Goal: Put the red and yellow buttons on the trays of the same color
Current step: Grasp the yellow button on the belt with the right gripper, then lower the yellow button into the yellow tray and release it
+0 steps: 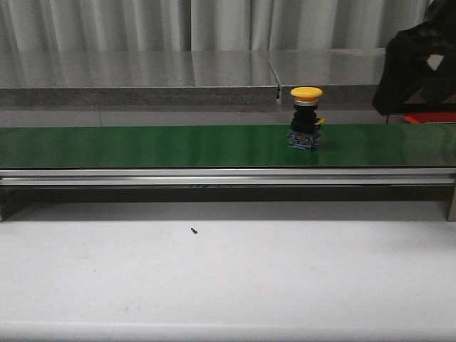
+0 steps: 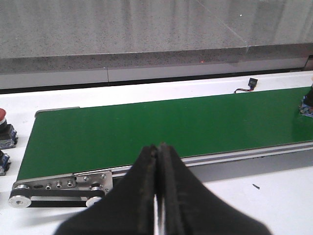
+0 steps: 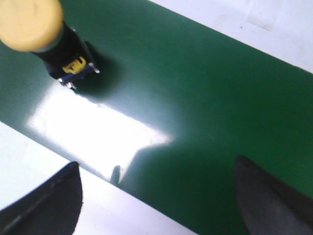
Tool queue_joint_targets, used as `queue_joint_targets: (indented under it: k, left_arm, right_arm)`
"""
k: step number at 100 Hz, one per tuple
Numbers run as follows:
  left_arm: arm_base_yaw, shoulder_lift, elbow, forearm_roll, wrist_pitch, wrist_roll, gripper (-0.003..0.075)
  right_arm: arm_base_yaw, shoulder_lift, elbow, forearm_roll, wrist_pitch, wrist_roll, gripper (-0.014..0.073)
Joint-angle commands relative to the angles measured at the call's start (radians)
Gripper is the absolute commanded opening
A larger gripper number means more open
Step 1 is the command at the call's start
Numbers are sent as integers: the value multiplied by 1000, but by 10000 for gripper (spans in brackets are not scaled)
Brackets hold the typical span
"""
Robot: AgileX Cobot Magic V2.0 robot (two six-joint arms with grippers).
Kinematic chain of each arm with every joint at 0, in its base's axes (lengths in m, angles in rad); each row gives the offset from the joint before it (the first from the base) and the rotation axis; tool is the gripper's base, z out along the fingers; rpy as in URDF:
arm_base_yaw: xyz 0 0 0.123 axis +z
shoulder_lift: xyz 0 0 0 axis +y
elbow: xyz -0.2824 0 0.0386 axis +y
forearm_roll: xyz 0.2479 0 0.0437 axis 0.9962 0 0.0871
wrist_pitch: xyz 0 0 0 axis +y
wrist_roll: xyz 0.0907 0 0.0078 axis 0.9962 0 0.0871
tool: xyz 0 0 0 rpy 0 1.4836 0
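A yellow button (image 1: 306, 117) with a black body stands upright on the green belt (image 1: 142, 146), right of the middle. In the right wrist view the yellow button (image 3: 34, 24) is apart from my right gripper (image 3: 156, 196), which hangs open over the belt's near edge with nothing between its fingers (image 3: 49, 200). My left gripper (image 2: 157, 148) is shut and empty back in front of the belt. A red button (image 2: 2, 115) shows at the edge of the left wrist view, off the belt's left end. Only the red tray is in view, behind the belt's right end.
My dark right arm (image 1: 417, 60) hangs over the belt's right end. The belt's roller and bracket (image 2: 58, 188) mark its left end. A grey stone ledge (image 1: 142, 78) runs behind the belt. A small black speck (image 1: 193, 230) lies on the white table (image 1: 228, 278).
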Motion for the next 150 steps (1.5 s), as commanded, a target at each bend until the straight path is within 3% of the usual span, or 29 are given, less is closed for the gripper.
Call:
queue_joint_targets:
  k: [1, 49, 59, 76, 94, 108, 126, 150]
  left_arm:
    - [-9, 1, -27, -25, -66, -7, -19]
    - [-9, 1, -27, -25, -66, -7, -19]
    - [-9, 1, -27, -25, -66, -7, -19]
    - [-9, 1, -27, -25, -66, -7, -19]
    - [-9, 1, -27, -25, -66, -7, -19]
    - [-9, 1, -27, -25, -66, -7, -19]
    - [-9, 1, -27, -25, -66, -7, -19]
    - [-9, 1, -27, -25, -66, -7, -19]
  right_arm:
    - [25, 3, -76, 22, -35, -9, 612]
    - [90, 191, -302, 26, 17, -9, 603]
    - [90, 208, -309, 25, 41, -9, 501]
    - [90, 212, -311, 25, 50, -8, 236]
    - [81, 178, -312, 18, 86, -2, 202]
    - [22, 111, -312, -29, 129, 69, 202]
    - [-128, 20, -306, -137, 176, 190, 202]
    - [-346, -18, -212, -158, 157, 215, 202]
